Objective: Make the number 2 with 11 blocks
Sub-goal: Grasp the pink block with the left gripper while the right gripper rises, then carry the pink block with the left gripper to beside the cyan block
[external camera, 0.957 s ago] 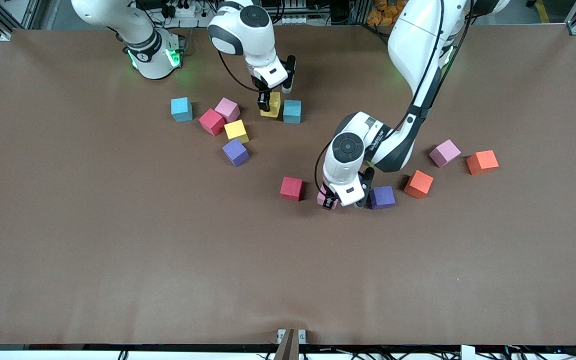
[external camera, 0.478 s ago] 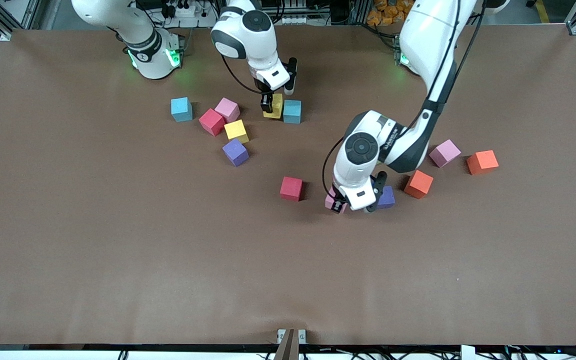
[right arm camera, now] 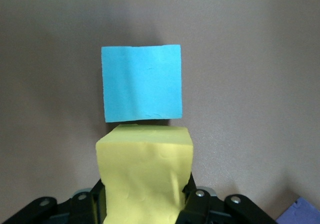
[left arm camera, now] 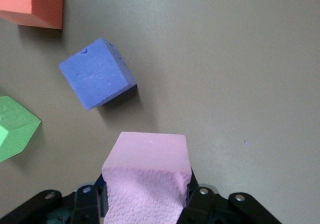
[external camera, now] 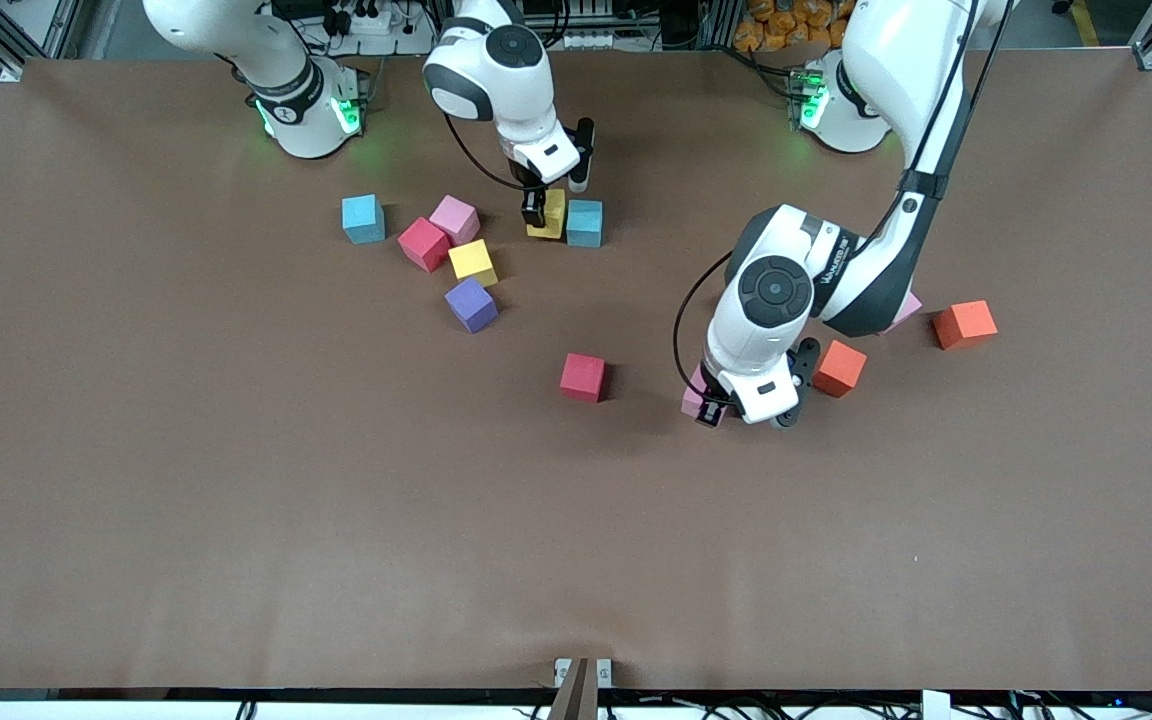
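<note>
The left gripper (external camera: 726,408) hangs over the middle of the table (external camera: 236,500), its jaws pinching a pink cube (left arm camera: 146,176) lifted clear of the surface; in the left wrist view a purple cube (left arm camera: 98,73) lies skewed below it, with a green cube (left arm camera: 15,125) and an orange cube (left arm camera: 32,3) close by. The right gripper (external camera: 548,200) is up near the robots' bases, its jaws clamped on a yellow cube (right arm camera: 145,176) that sits just beside a sky blue cube (external camera: 584,222), their faces squared to each other in the right wrist view. No number 2 has taken shape, so there is no long axis or heading to tell: the blocks lie loose. A red cube (external camera: 583,377) sits alone near the table's middle. Toward the right arm's end a blue cube (external camera: 363,218), red cube (external camera: 423,243), pink cube (external camera: 455,218), yellow cube (external camera: 473,261) and purple cube (external camera: 471,304) cluster at mixed angles. Toward the left arm's end lie two orange cubes (external camera: 838,367) (external camera: 964,323).
</note>
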Tool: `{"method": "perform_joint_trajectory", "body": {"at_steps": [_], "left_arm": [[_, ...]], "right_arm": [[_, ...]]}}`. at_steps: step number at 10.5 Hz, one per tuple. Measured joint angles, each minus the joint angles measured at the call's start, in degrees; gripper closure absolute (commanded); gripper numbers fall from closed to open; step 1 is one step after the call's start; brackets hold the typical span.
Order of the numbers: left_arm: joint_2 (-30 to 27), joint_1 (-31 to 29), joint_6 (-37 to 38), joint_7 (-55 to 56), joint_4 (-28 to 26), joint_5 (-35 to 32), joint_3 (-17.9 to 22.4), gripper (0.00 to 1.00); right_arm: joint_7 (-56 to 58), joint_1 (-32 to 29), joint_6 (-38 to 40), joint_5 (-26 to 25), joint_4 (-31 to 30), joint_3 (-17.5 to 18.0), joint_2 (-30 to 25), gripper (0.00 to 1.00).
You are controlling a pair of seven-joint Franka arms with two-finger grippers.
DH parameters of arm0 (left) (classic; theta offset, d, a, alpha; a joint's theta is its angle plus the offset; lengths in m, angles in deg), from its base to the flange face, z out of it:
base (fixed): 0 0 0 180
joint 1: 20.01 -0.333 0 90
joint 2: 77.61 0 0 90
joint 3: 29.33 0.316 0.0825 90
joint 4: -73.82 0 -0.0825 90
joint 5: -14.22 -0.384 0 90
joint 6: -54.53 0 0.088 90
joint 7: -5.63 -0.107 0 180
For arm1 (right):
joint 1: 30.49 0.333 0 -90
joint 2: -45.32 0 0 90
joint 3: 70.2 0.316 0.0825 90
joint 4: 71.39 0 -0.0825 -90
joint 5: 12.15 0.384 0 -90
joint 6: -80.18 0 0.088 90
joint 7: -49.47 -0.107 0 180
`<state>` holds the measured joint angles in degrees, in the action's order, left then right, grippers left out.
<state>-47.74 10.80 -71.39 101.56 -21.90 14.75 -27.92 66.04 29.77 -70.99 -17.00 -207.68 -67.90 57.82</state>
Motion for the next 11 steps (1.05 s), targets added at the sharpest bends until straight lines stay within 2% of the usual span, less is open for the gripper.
{"method": "perform_joint_trajectory", "body": {"at_steps": [4,7,10,11], "left_arm": [[-3.59,-1.37,4.83,-1.4,0.19,0.57,-0.24,0.48],[-7.9,-1.75,9.88,-1.22,-1.94,5.78,-0.25,0.47],[-11.19,-1.74,9.91,2.06,-7.66,6.72,-0.6,0.48],[-12.1,-1.69,9.91,4.1,-9.17,6.76,-1.32,0.48]], "right_arm": [[0.05,0.03,-1.05,-0.01,0.0,0.03,0.93,0.48],[0.13,0.29,-2.45,-0.03,0.0,0.05,2.21,0.47],[0.15,0.37,-2.95,-0.04,0.0,0.06,2.74,0.37],[0.17,0.38,-3.26,-0.04,0.01,0.06,2.77,0.29]]}}
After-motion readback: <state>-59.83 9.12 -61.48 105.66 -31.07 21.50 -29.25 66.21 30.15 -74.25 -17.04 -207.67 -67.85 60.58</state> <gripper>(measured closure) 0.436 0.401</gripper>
